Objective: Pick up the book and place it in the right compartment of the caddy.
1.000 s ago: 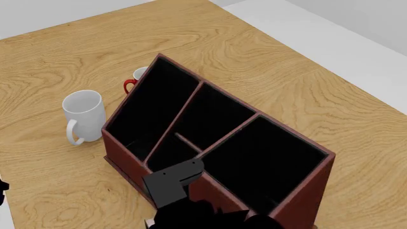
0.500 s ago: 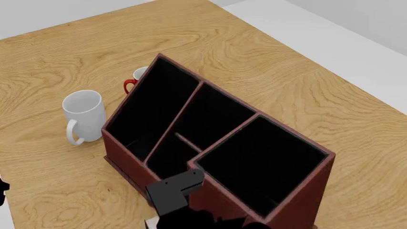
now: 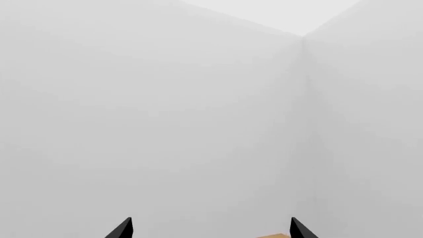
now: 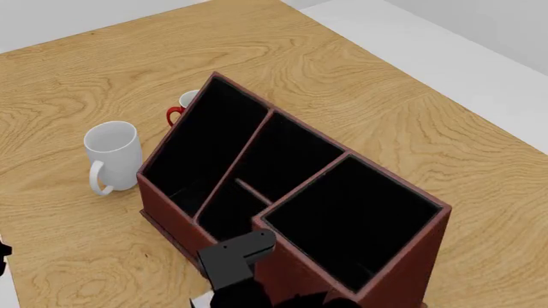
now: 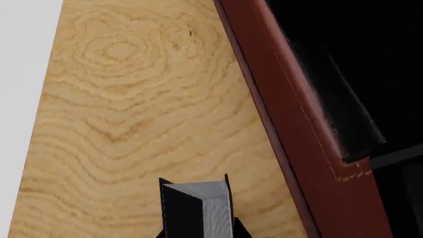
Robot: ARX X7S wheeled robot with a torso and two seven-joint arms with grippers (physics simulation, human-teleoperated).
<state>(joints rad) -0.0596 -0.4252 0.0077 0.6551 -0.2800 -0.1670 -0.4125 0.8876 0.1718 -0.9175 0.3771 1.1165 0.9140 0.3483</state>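
Observation:
The reddish-brown caddy (image 4: 163, 192) with black-lined compartments stands in the middle of the wooden table. Its tall right compartment (image 4: 351, 221) is open and holds nothing that I can see. My right gripper (image 4: 256, 300) is shut on the black book (image 4: 233, 260) and holds it just outside the caddy's near wall, by the near-left corner of the right compartment. In the right wrist view the book (image 5: 195, 208) shows its white page edges between the jaws of my right gripper (image 5: 198, 234), next to the caddy's wall (image 5: 297, 124). My left gripper (image 3: 210, 230) is open and empty, facing a white wall.
A white mug (image 4: 113, 156) stands left of the caddy. A red mug (image 4: 178, 110) is partly hidden behind the caddy's far left end. The table's (image 4: 360, 83) right edge runs diagonally past the caddy, with grey floor beyond it.
My right gripper has moved down to the book, which has hardly moved. The caddy and mugs have not moved.

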